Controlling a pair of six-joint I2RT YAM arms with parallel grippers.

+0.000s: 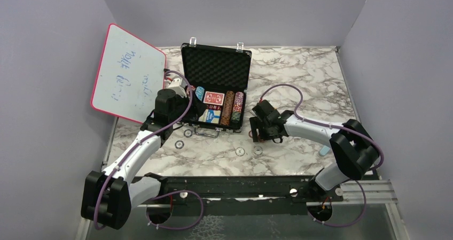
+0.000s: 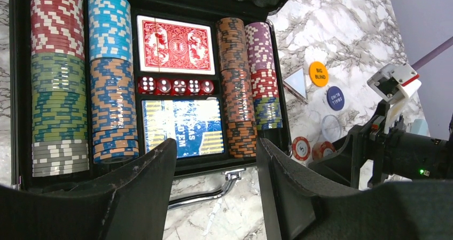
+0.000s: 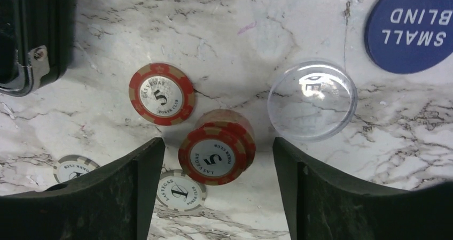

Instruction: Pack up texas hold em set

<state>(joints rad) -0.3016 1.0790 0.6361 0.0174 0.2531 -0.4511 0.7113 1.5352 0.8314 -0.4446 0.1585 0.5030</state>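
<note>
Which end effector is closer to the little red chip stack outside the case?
Right. The right end effector brackets the red chip stack; the left end effector is at the front of the case.

One black briefcase (image 1: 216,63) lies open, with one pink-framed whiteboard (image 1: 128,74) at the upper left of the top view. In the left wrist view the case holds four rows of striped chips (image 2: 56,79), two decks, one red deck (image 2: 175,45) and one blue deck (image 2: 181,125), and five red dice (image 2: 179,86). To the right lie two buttons: one orange button (image 2: 318,74) and one blue button (image 2: 335,98). The right wrist view shows one flat red chip (image 3: 158,94), one short stack of red chips (image 3: 216,154), two white chips (image 3: 181,192) and one clear disc (image 3: 312,100) on the surface (image 3: 213,26).
</note>
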